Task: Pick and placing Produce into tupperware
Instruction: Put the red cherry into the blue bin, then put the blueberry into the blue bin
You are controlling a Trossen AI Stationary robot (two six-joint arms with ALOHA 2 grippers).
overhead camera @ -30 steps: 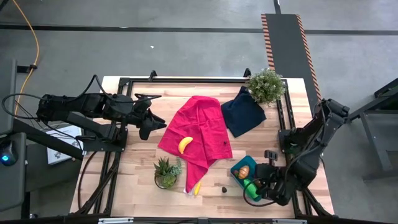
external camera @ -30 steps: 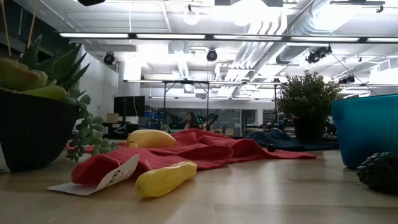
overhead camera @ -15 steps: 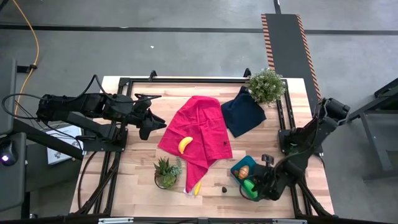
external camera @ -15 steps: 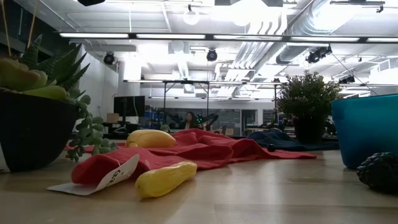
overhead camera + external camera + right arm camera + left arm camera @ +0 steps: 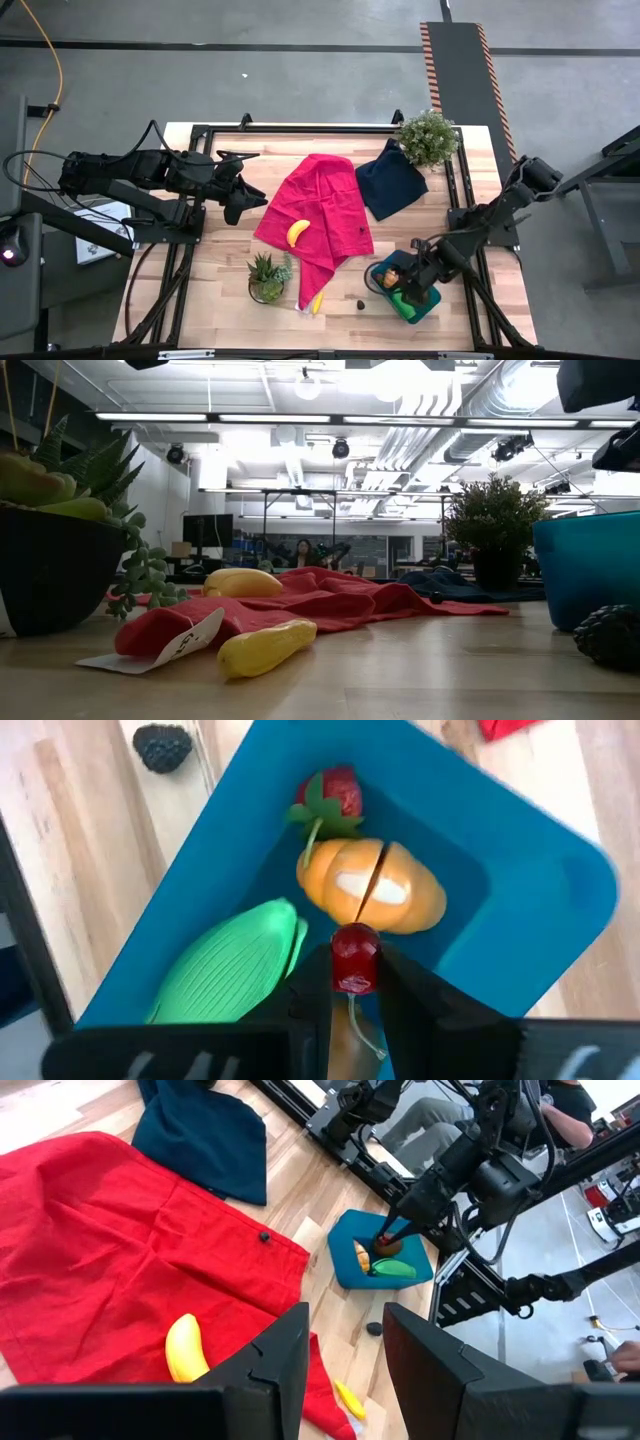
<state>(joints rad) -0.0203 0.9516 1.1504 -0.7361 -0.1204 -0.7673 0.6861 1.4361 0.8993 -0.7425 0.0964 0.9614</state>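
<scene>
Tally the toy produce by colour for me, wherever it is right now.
Yellow: 2, a banana on the red cloth, a second banana at its edge
Red: 2, strawberry in the tub, cherry in the right gripper
Orange: 1, orange piece in the tub
Green: 1, green piece in the tub
Black: 1, berry outside the tub
Brown: 1, brown piece in the tub
Total: 8
</scene>
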